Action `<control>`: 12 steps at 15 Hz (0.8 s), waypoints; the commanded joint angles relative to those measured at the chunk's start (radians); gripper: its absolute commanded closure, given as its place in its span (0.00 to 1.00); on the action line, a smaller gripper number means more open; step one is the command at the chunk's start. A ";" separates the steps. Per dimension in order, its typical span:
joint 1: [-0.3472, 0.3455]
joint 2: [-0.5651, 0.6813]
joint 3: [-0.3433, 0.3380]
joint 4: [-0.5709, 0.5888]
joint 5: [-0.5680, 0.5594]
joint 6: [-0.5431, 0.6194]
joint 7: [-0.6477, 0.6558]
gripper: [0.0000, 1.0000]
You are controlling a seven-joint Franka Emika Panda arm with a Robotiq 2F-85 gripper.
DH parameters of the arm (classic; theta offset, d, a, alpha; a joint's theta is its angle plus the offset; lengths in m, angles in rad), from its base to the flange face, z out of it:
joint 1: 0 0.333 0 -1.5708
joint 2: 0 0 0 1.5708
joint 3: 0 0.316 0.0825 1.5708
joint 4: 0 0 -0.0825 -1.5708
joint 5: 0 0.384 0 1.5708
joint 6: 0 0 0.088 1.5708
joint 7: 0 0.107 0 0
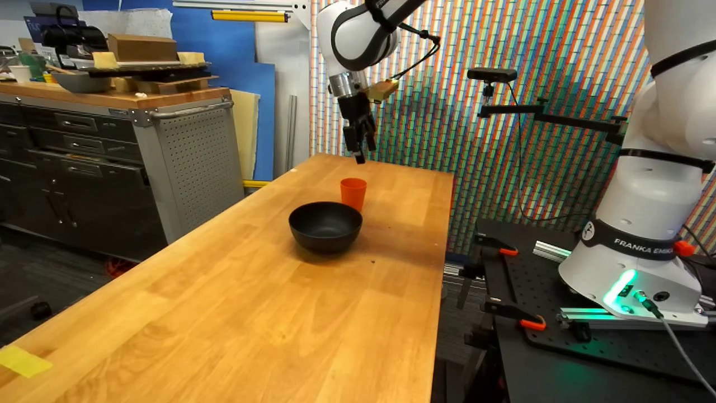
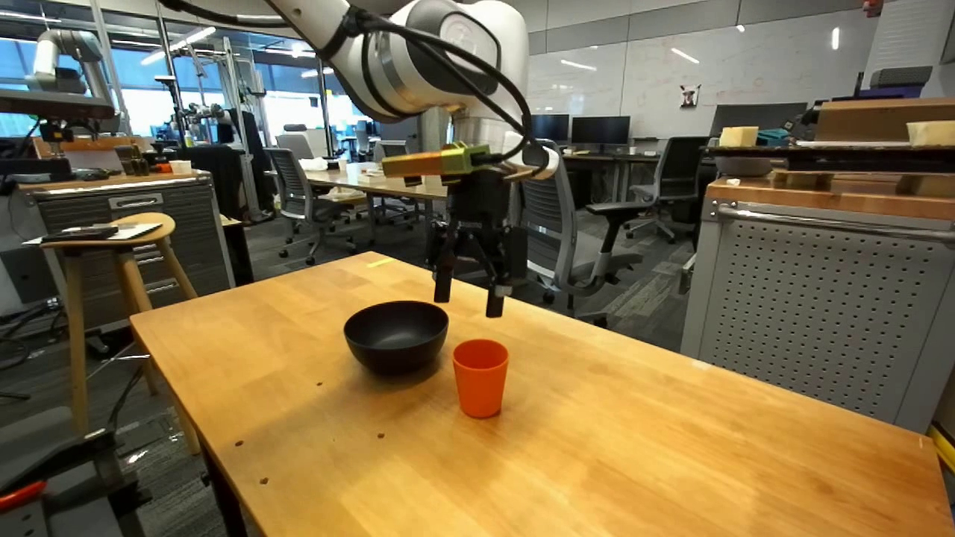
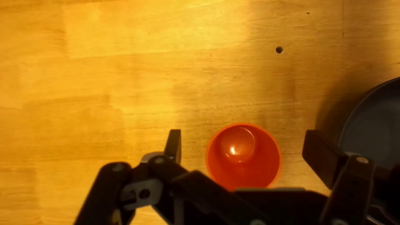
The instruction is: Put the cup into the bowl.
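The orange-red cup stands upright on the table in both exterior views (image 1: 353, 193) (image 2: 481, 384). The black bowl (image 1: 325, 232) stands beside it, also in an exterior view (image 2: 395, 343), and partly hides the cup's lower part in an exterior view. My gripper (image 1: 366, 150) is open and empty above the table, higher than the cup; it also shows in an exterior view (image 2: 468, 300). In the wrist view, the cup's open mouth (image 3: 243, 170) lies between the spread fingers (image 3: 242, 145), touching neither in the picture. The bowl (image 3: 372, 125) is cut off at the right edge, partly behind the right finger.
The wooden table (image 1: 268, 313) carries the cup and bowl. Yellow tape (image 1: 25, 361) lies at one end. A grey workbench (image 2: 813, 298) stands beyond the table's side. The robot base (image 1: 632, 274) stands on a separate black table. A camera on a stand (image 1: 492, 75) is near the base.
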 commanded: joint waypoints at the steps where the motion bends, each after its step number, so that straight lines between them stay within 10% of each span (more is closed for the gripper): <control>1: -0.036 0.109 -0.003 0.126 0.088 -0.093 -0.077 0.00; 9: -0.060 0.256 -0.004 0.238 0.083 -0.091 -0.099 0.00; 10: -0.059 0.270 -0.002 0.245 0.082 -0.087 -0.098 0.25; 12: -0.059 0.291 -0.002 0.253 0.081 -0.085 -0.098 0.32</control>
